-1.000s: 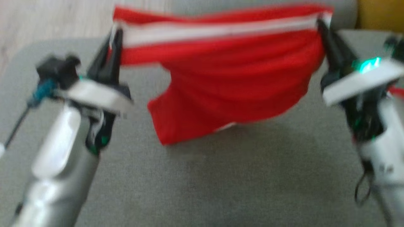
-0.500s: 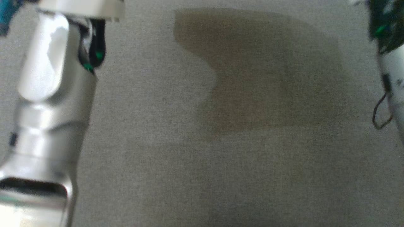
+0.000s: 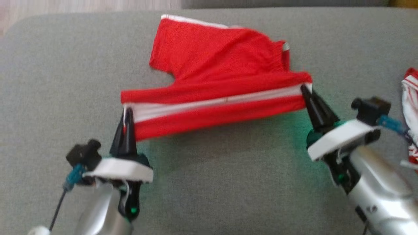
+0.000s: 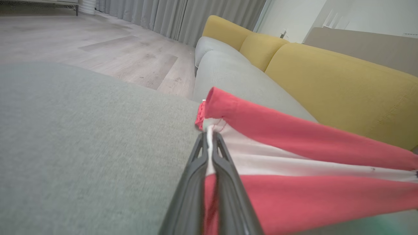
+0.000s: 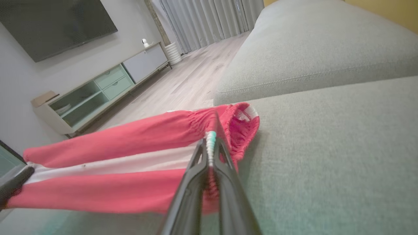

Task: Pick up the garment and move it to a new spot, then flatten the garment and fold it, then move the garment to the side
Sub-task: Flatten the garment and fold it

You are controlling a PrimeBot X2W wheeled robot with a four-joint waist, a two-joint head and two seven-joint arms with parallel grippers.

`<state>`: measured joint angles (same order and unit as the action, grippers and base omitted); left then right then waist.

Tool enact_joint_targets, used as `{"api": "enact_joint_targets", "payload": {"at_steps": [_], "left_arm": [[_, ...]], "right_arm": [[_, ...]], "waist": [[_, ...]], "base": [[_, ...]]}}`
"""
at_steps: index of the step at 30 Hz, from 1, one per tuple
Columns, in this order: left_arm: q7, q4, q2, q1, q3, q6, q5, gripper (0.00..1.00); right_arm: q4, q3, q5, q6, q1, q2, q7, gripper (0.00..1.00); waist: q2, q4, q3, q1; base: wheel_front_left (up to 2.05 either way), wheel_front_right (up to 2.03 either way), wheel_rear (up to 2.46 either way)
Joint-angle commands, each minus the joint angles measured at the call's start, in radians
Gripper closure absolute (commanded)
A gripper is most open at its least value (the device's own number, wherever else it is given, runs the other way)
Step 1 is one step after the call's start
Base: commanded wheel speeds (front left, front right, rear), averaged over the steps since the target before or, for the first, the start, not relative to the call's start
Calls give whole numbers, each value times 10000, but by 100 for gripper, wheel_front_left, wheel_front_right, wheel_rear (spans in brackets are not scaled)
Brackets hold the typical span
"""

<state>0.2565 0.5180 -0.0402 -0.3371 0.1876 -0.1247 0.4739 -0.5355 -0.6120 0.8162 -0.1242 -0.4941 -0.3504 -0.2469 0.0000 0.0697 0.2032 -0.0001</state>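
Observation:
The garment is a pair of red shorts with a white side stripe, stretched between my two grippers over the grey sofa cushion. Its far part rests on the cushion and its near striped edge is lifted. My left gripper is shut on the hem end of the stripe. My right gripper is shut on the elastic waistband end. In the right wrist view the left gripper's dark fingers pinch the garment's other end.
Another red and white cloth lies at the cushion's right edge. Yellow back cushions stand behind the sofa. Wooden floor lies beyond the cushion's edge, with a low TV cabinet against the wall.
The head camera swung down, then back. The garment, which hung sagging between my raised grippers, now lies with its far part on the cushion, both grippers lower and still gripping.

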Motion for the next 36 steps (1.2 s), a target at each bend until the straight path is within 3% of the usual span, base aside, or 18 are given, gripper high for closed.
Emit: {"api": "enact_joint_targets", "payload": {"at_steps": [1, 12, 18, 22, 26, 31, 36], "left_arm": [[52, -413, -134, -102, -438, -27, 3, 100], [52, -1581, -103, 2780, 266, -57, 861, 100], [52, -2170, -102, 3297, 403, -58, 687, 100], [53, -2288, -161, 2301, 578, -58, 392, 100], [53, -1602, -732, 418, 1145, -58, 392, 100], [-278, -304, -1564, -2178, 2201, -59, 1114, 100], [-726, 641, -1925, -3667, 2697, -59, 2008, 100]], "right_arm": [[384, 81, 106, -65, 146, -29, -143, 100], [1445, 759, 251, -65, 3253, 415, -147, 100], [1996, 989, 283, -65, 3986, 432, -148, 100], [2150, 1026, 334, -65, 3377, 464, -95, 100], [1956, 1001, 240, -65, 2206, 655, 225, 100], [1224, 1087, 48, -65, 717, 1076, 634, 100], [630, 1122, -104, -65, -188, 1467, 688, 100]], "waist": [[0, -54, -285, 1], [0, -93, -1893, 1], [0, -156, -1848, 1], [0, -242, -1184, 1], [0, -341, -322, 1], [0, -502, 709, 1], [0, -666, 1338, 1]], "base": [[0, 0, 0], [0, 0, 0], [0, 0, 0], [0, 0, 0], [0, 0, 0], [0, 0, 0], [0, 0, 0]]}}
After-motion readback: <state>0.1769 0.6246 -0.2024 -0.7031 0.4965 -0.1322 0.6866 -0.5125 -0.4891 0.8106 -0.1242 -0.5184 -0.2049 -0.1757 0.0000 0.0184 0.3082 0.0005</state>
